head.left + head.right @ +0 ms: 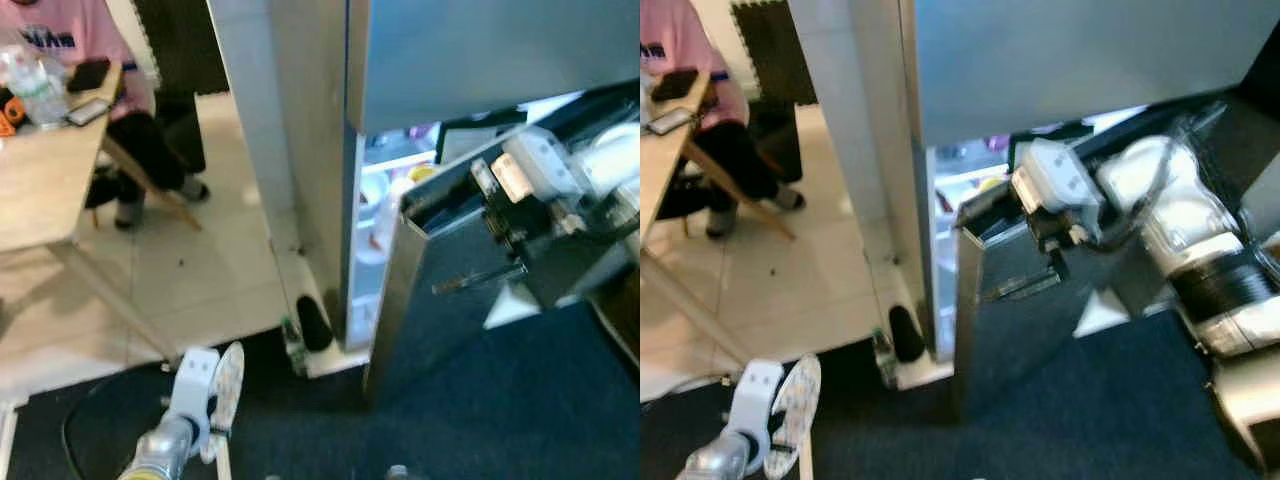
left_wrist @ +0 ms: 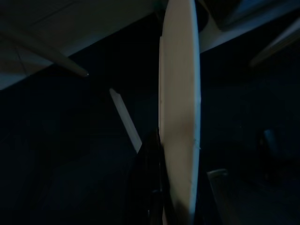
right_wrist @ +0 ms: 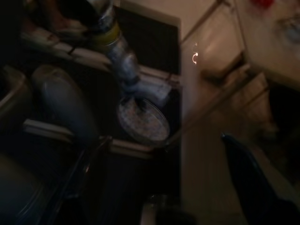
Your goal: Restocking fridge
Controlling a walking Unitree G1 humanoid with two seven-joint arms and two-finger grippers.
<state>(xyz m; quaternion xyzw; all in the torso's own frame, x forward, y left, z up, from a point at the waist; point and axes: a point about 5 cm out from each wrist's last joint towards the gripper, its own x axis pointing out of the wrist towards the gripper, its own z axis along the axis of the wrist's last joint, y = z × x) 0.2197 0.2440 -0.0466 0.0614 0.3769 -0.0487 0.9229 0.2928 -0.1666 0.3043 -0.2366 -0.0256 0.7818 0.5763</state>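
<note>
Fridge ajar, items on lit shelves (blurred); left hand grips plate.

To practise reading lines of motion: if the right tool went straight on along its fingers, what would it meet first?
Probably the round white disc in the left tool, above the dark mat; depth is unclear.

A pale flat disc, seen edge-on, sits against the left end effector's dark fingers.
</note>
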